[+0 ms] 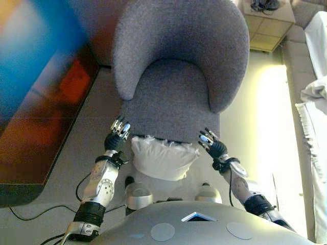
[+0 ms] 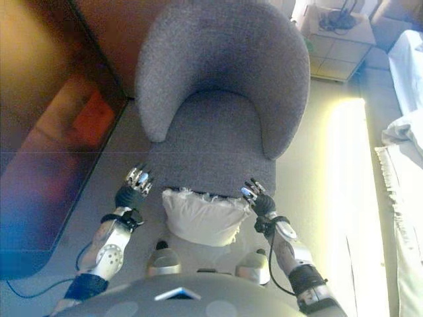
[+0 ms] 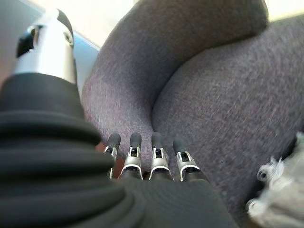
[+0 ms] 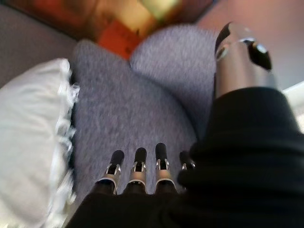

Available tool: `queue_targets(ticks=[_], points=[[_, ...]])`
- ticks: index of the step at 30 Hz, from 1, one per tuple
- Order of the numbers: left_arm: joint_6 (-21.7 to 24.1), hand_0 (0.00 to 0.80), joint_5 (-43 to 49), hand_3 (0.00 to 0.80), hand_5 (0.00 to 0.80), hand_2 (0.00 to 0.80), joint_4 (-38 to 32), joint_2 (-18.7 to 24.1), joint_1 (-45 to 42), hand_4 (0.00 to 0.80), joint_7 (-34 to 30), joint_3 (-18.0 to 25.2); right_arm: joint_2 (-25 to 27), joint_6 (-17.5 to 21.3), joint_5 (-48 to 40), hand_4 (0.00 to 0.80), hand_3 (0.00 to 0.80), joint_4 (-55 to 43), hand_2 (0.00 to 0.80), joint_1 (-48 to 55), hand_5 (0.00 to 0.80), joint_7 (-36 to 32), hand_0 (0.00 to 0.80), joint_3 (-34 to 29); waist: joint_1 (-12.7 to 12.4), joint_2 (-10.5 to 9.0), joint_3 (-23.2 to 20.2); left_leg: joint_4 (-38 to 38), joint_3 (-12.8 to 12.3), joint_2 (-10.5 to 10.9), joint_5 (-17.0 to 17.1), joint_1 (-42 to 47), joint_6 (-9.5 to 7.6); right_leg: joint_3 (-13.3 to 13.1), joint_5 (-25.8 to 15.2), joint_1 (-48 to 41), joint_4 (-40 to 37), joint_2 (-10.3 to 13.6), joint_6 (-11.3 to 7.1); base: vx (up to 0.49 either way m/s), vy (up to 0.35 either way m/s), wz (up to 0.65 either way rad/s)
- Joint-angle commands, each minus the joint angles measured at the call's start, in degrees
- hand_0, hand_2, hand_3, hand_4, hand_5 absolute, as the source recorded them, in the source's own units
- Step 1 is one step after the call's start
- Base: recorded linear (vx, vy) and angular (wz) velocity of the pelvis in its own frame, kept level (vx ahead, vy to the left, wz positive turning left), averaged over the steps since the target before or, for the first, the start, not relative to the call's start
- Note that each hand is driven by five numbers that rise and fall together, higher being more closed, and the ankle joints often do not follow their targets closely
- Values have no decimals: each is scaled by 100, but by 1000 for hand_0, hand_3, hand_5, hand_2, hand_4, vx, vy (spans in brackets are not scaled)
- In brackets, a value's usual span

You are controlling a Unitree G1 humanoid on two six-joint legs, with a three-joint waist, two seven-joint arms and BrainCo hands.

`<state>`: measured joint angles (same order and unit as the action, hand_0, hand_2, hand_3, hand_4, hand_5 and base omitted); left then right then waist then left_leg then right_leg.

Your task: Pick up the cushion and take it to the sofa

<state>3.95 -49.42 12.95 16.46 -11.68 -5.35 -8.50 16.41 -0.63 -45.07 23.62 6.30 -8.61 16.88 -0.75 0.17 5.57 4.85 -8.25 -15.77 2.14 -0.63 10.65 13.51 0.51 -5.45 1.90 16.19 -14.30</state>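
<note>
A white cushion (image 1: pixel 163 158) with a frilled edge lies at the front edge of a grey armchair's seat (image 1: pixel 173 102). My left hand (image 1: pixel 118 133) is just left of the cushion and my right hand (image 1: pixel 212 144) just right of it. Neither touches it. Both hands are open with straight fingers pointing toward the chair's back. In the left wrist view the fingers (image 3: pixel 142 156) hover over the seat, with the cushion's frill (image 3: pixel 278 199) off to one side. In the right wrist view the fingers (image 4: pixel 140 168) are straight, and the cushion (image 4: pixel 28 137) sits beside them.
The armchair's curved back and arms (image 1: pixel 179 35) wrap round the seat. A dark glossy cabinet (image 1: pixel 41 117) stands on the left. A light side table (image 1: pixel 268 25) is at the back right. A grey sofa with white cloth (image 1: pixel 314 102) runs along the right edge.
</note>
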Motion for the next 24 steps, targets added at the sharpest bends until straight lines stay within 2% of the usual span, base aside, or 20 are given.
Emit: queue_targets(ticks=[1, 2, 4, 6, 8, 11, 13, 24], points=[[-352, 0, -983, 0, 0, 0, -294, 37, 366, 0, -922, 1, -188, -23, -1059, 0, 0, -479, 0, -351, 0, -591, 0, -125, -34, -13, -77, 49, 110, -3, 215, -118, 53, 77, -206, 354, 267, 103, 190, 22, 91, 29], [-524, 0, -1371, 0, 0, 0, -261, -61, 379, 0, -1315, -7, -287, -151, -1572, 0, 0, -510, 0, -398, 0, -879, 0, -184, -31, 13, -60, -63, 114, 57, 167, -80, 18, 75, -217, 386, 287, 165, 151, 11, 82, 25], [-857, 0, -2084, 0, 0, 0, -218, -191, 386, 0, -1941, -43, -512, -424, -2509, 0, 0, -555, 0, -387, 0, -1385, 0, -337, -5, 26, -67, -175, -57, 60, 169, -11, 16, 225, -289, 372, 269, 294, 68, 21, 39, 15], [-1288, 0, -2884, 0, 0, 0, -228, -353, 309, 0, -2813, -30, -842, -1041, -3815, 0, 0, -712, 0, -298, 0, -2264, 0, -512, -8, 21, -113, -276, -179, 95, 145, 65, -4, 395, -420, 333, 188, 434, -9, 71, 18, 8], [-1485, 0, -3312, 0, 0, 0, -179, -553, 158, 0, -3565, 31, -1069, -1394, -4286, 0, 0, -913, 0, -177, 0, -2738, 0, -649, 8, 28, -175, -342, -278, 107, 105, 125, -32, 458, -534, 335, 105, 518, -65, 87, 19, 2], [-1445, 0, -3538, 0, 0, 0, -205, -728, 60, 0, -3970, 66, -1247, -1591, -4124, 0, 0, -969, 0, -127, 0, -2855, 0, -786, 31, 35, -235, -438, -375, 96, 76, 193, -53, 471, -601, 367, 10, 526, -70, 63, 14, -9], [-1420, 0, -3464, 0, 0, 0, -213, -758, 43, 0, -4057, 70, -1279, -1586, -3974, 0, 0, -969, 0, -102, 0, -2854, 0, -823, 32, 30, -256, -472, -399, 89, 75, 206, -59, 466, -600, 375, -20, 500, -70, 39, -6, -7], [-1607, 0, -3346, 0, 0, 0, -260, -727, -12, 0, -3959, 140, -1140, -1440, -3643, 0, 0, -887, 0, 97, 0, -3013, 0, -656, 7, -73, -354, -514, -394, 46, 61, 298, -66, 318, -505, 284, -173, 269, -66, 38, -33, -3]])
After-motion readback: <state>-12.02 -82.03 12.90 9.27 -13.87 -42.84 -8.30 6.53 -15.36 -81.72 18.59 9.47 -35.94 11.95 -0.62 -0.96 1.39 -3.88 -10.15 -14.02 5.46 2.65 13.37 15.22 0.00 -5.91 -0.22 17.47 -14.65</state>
